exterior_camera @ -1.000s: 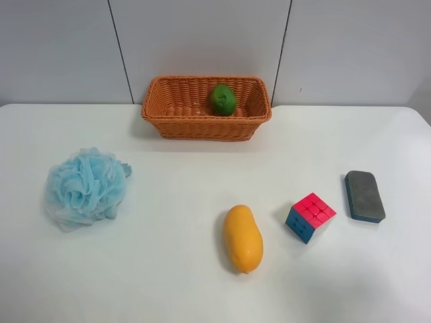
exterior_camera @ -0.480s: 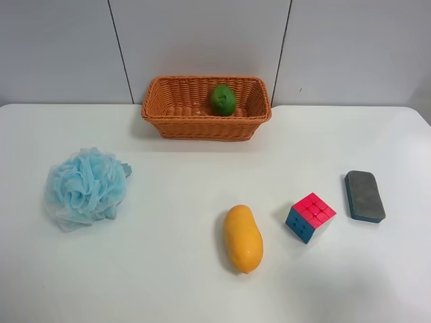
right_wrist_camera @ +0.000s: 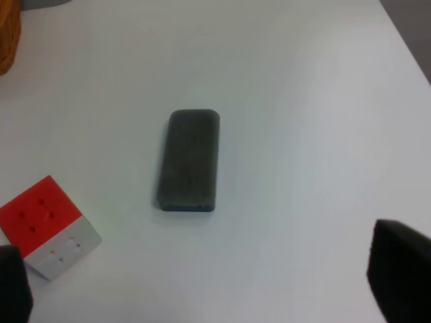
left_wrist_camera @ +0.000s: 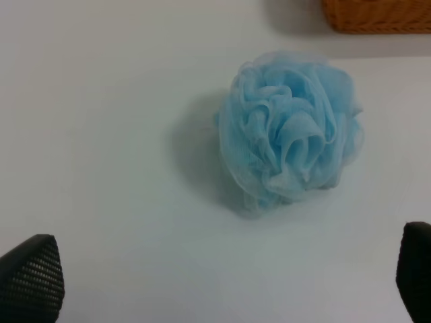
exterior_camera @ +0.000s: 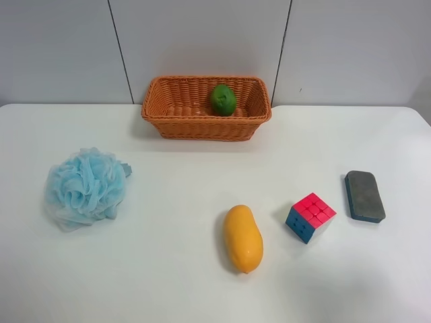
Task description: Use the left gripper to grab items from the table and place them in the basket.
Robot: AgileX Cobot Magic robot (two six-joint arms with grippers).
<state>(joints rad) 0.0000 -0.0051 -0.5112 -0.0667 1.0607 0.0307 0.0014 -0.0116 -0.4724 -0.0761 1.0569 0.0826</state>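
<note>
Left gripper [left_wrist_camera: 215, 282] hangs over the pouf [left_wrist_camera: 289, 138], fingers spread wide and empty, right gripper [right_wrist_camera: 202, 286] likewise released above the eraser [right_wrist_camera: 189, 160], green fruit [exterior_camera: 223, 99] in the basket [exterior_camera: 168, 108].

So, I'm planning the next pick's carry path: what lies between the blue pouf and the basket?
Nothing: bare white table separates the pouf from the basket, seen in the exterior high view.

— What sort of room am I driving in?
— A test bench, I'd say, not a home: a bare white table [exterior_camera: 168, 282] pushed against plain grey wall panels [exterior_camera: 202, 40] with dark seams, and unrelated props laid well apart near a wicker basket [exterior_camera: 176, 125]
</note>
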